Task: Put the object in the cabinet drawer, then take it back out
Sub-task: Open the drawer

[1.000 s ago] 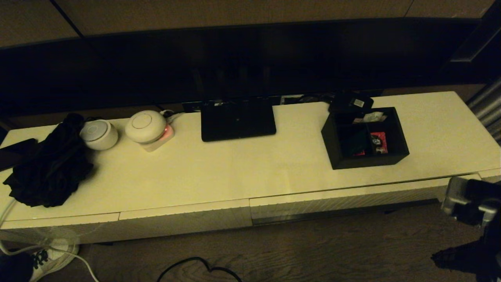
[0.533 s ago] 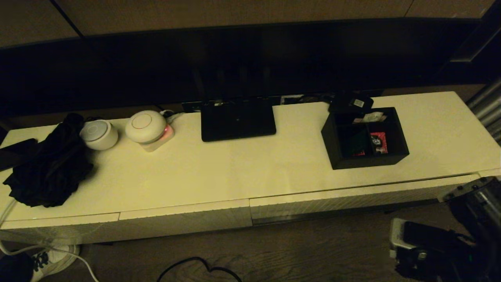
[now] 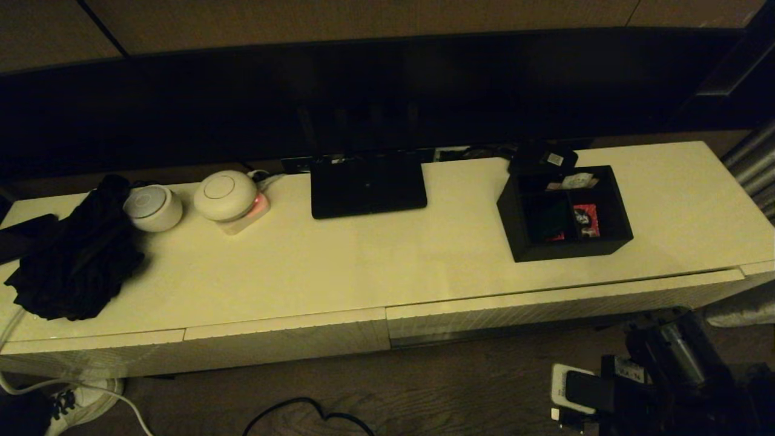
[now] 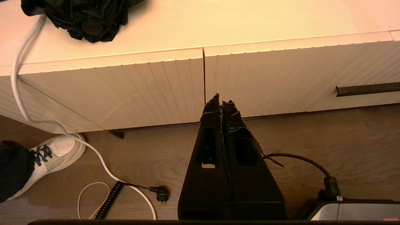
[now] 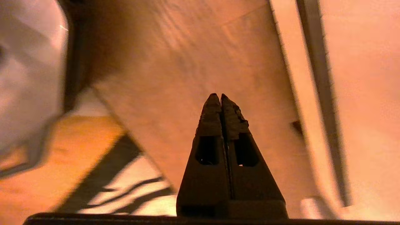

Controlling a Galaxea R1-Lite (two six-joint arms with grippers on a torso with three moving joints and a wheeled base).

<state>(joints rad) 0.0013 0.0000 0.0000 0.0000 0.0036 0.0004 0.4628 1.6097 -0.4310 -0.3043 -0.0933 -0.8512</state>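
The object, a black square organiser box [image 3: 564, 213] with red and white packets inside, stands on the right part of the cream cabinet top [image 3: 363, 266]. The cabinet drawer [image 3: 545, 307], with its ribbed front, stands slightly open below the box; it also shows in the left wrist view [image 4: 297, 78]. My right arm [image 3: 666, 375] hangs low over the floor in front of the cabinet's right end. My right gripper [image 5: 220, 96] is shut and empty. My left gripper [image 4: 222, 99] is parked low before the seam between two fronts, shut and empty.
A flat black router [image 3: 368, 184] and a small black labelled device [image 3: 543, 158] lie at the back. Two round white devices [image 3: 225, 195] and a black cloth [image 3: 75, 254] sit at the left. Cables [image 4: 93, 147] and a white shoe [image 4: 53, 153] lie on the floor.
My right arm has dropped from beside the cabinet's right front corner down and leftwards to the floor area. The box and drawer have not moved.
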